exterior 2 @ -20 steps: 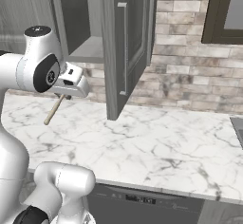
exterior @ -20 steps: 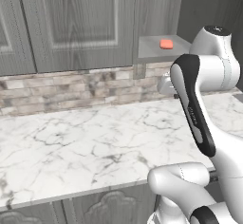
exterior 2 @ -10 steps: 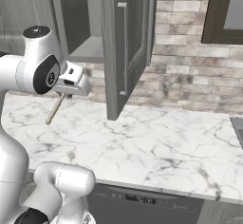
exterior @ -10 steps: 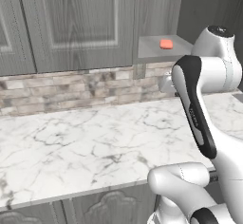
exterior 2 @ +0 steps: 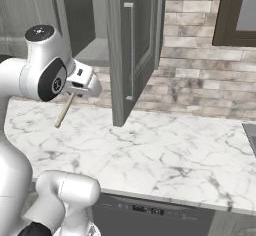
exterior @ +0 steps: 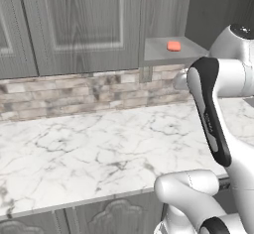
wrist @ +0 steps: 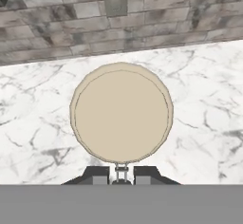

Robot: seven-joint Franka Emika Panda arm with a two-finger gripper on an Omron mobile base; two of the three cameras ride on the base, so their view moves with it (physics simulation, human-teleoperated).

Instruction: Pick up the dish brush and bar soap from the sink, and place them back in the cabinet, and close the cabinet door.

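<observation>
Cabinet [exterior: 163, 49] stands open, bar soap [exterior: 173, 46] lying alone on its grey inner shelf; cabinet door [exterior 2: 131, 50] swung out over the counter, edge-on in the right base view. White marble counter [exterior: 89, 153] runs below, backed by a mixed stone-brick wall [exterior 2: 200, 80], with a dark window frame [exterior 2: 235, 15] at upper right. Gripper [exterior 2: 76, 89] clamped on the dish brush [exterior 2: 65, 110], held above the counter just below and in front of the shelf, its handle slanting down; its round pale head faces the hand camera.
</observation>
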